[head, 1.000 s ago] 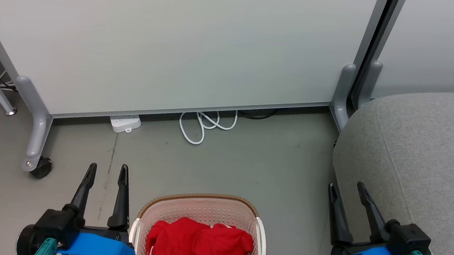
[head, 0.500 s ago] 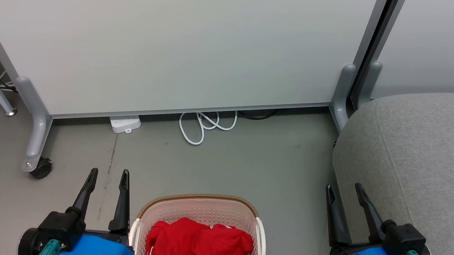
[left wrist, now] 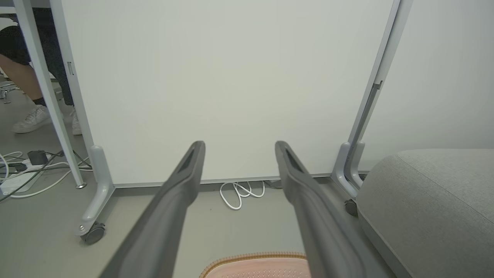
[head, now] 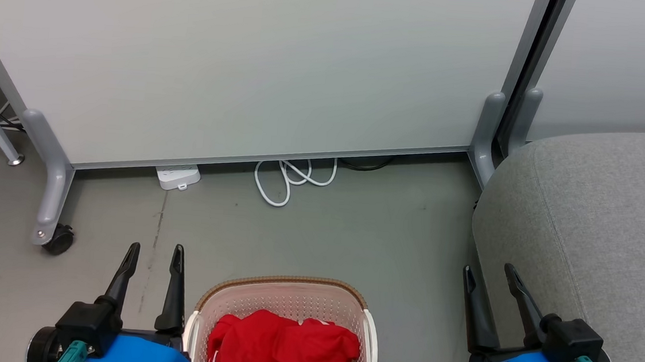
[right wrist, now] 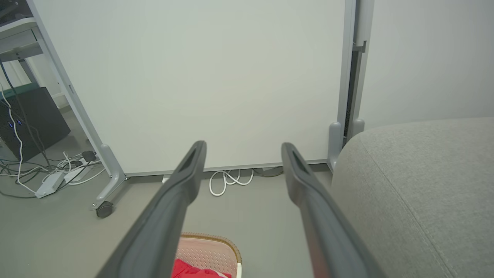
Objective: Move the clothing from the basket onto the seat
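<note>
Grey floor [head: 319, 227] runs back to a tall white partition panel [head: 252, 54] on a castered leg [head: 58, 239], with a white power strip [head: 178, 176] and a loop of white cable [head: 294, 179] lying at its foot.

Furthest left, my left hand [head: 156, 247] hangs over bare floor just beside the basket, its dark fingers spread wide with nothing between them. Next comes the cream-white perforated plastic basket [head: 286, 282] with its brown woven-look rim, standing on the floor between my two hands. The bright red fabric clothing [head: 281, 344] lies heaped inside it, a sliver of white trim showing near the top, so nothing has been moved yet. My right hand [head: 488, 267] is spread just as wide and empty, close against the rounded edge of the large grey upholstered seat [head: 595, 225], which fills the far right.

I see a few ways this could go wrong. The garments are soft and piled together, so a pinch into the heap may lift more than one piece or only a loose fold that slips free. Cloth caught on the perforated wall could drag the light basket along. Dropped too near the seat's rounded edge, a garment could slide off to the floor, and my right hand sits close enough to bump the upholstery
</note>
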Controlling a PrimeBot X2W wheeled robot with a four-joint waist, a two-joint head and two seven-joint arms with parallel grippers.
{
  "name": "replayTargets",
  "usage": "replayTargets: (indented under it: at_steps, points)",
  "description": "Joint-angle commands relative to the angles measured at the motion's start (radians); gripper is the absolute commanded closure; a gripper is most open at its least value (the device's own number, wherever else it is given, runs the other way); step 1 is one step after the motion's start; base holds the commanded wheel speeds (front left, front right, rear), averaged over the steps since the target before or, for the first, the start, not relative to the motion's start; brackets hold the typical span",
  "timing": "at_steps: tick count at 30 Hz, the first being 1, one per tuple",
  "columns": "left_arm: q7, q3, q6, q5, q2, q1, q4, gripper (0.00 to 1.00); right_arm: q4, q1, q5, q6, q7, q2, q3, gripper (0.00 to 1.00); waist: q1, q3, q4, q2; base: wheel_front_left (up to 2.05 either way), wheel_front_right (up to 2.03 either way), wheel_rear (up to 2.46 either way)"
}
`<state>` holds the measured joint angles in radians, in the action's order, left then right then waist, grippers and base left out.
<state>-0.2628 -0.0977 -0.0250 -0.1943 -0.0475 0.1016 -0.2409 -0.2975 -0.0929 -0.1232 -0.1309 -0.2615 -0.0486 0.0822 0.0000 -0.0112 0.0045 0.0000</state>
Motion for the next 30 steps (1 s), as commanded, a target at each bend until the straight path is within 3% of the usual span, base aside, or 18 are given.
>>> replayTargets:
  at_steps: [1,15,30]
  points:
    - [-0.003,0.002,-0.001,-0.004,-0.005,0.008,-0.002,0.00,-0.003,-0.007,0.004,0.000,-0.006,-0.003,0.000,0.00,0.0000,0.000,0.000,0.0000,0.00,0.00,0.00]
    - [-0.003,-0.041,-0.034,0.026,-0.005,0.066,-0.056,0.00,-0.004,-0.022,0.012,0.000,-0.006,-0.003,0.003,0.00,0.0000,-0.024,-0.005,0.0000,0.00,0.00,0.00]
    - [-0.003,-0.124,-0.100,0.110,-0.018,0.298,-0.279,0.00,0.027,-0.117,0.032,0.000,-0.005,-0.003,0.003,0.00,0.0000,-0.198,-0.080,0.0000,0.00,0.00,0.00]
